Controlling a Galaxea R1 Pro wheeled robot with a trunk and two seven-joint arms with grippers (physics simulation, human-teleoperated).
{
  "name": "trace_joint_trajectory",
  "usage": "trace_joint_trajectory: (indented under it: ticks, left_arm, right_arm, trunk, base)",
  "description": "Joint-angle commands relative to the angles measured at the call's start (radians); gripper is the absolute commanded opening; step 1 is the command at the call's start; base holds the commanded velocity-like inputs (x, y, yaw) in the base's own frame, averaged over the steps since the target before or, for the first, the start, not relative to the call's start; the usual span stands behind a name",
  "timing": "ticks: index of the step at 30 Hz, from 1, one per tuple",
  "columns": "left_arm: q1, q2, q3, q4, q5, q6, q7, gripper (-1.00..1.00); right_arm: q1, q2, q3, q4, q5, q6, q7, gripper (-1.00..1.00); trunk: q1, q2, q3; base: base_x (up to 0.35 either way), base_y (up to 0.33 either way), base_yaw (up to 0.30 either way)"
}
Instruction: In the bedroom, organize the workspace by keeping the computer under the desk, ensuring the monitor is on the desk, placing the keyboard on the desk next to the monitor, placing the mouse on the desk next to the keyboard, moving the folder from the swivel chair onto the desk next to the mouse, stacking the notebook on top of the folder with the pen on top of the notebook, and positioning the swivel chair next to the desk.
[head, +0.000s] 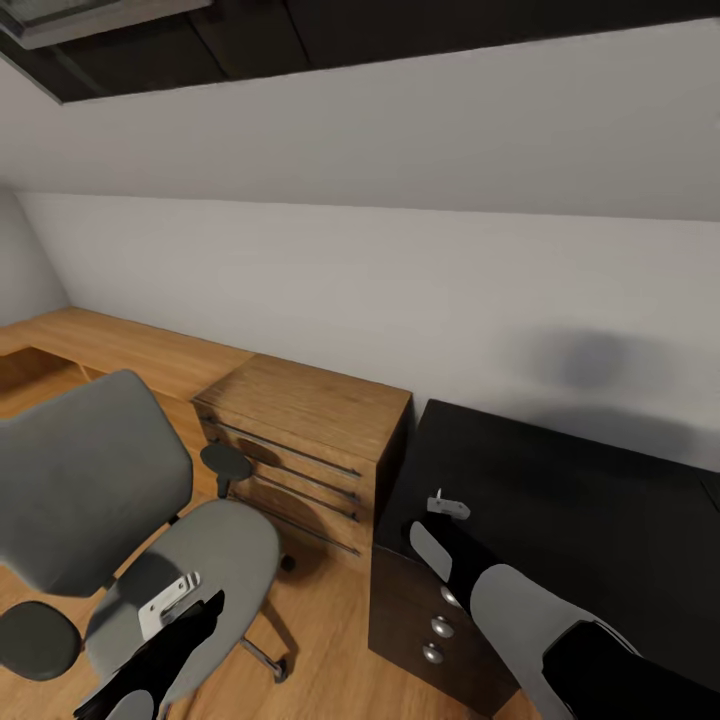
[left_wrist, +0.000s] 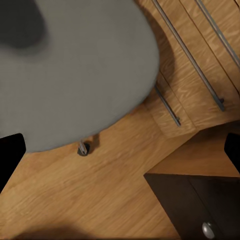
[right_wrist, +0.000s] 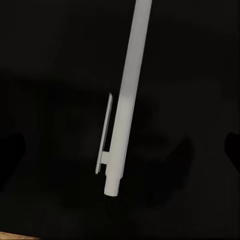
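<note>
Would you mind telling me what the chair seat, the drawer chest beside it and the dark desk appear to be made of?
The chair seat looks like matte grey fabric or plastic: flat and even, no sheen. The drawer chest looks like light wood or veneer, with visible grain and thin metal bar handles. The dark desk is near-black and matte, possibly painted or laminated wood; its drawers carry small shiny knobs.

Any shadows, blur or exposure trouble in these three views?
Head view: soft round shadow on the wall above the black desk, edges slightly blurred. Left wrist view: slightly soft chair seat, with a dark, blurry patch at upper left. Right wrist view: nearly black, the white pen alone stands out.
</note>
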Motion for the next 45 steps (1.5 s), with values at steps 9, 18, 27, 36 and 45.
trace_joint_trajectory:
  ticks: [9, 18, 27, 36, 45]
  left_arm:
    - [-0.001, 0.001, -0.001, -0.002, 0.003, 0.003, 0.007, 1.0]
    - [-0.001, 0.001, -0.001, -0.002, 0.003, 0.003, 0.006, 1.0]
    - [-0.001, 0.001, -0.001, -0.002, 0.003, 0.003, 0.006, 1.0]
    - [-0.001, 0.001, -0.001, -0.002, 0.003, 0.003, 0.006, 1.0]
    - [-0.001, 0.001, -0.003, -0.002, 0.001, 0.003, 0.005, 1.0]
  right_arm:
    - [-0.001, 0.0, 0.009, -0.001, -0.006, 0.009, -0.008, 1.0]
    - [-0.001, 0.0, 0.008, 0.007, -0.004, 0.01, -0.011, 1.0]
    - [-0.001, 0.001, 0.009, 0.008, -0.002, 0.01, -0.017, 1.0]
    - [-0.001, 0.001, 0.01, 0.008, -0.002, 0.009, -0.017, 1.0]
    - [-0.001, 0.001, 0.012, 0.008, 0.015, 0.008, -0.017, 1.0]
  trunk:
    - [0.0, -0.001, -0.001]
    - [0.0, -0.001, -0.001]
    - [0.0, -0.001, -0.001]
    - [0.0, -0.001, -0.001]
    - [0.0, -0.001, -0.001]
  base:
    - [-0.012, 0.0, 0.0]
    - [-0.001, 0.0, 0.0]
    - [0.0, 0.0, 0.0]
    - [0.0, 0.0, 0.0]
    - [0.0, 0.0, 0.0]
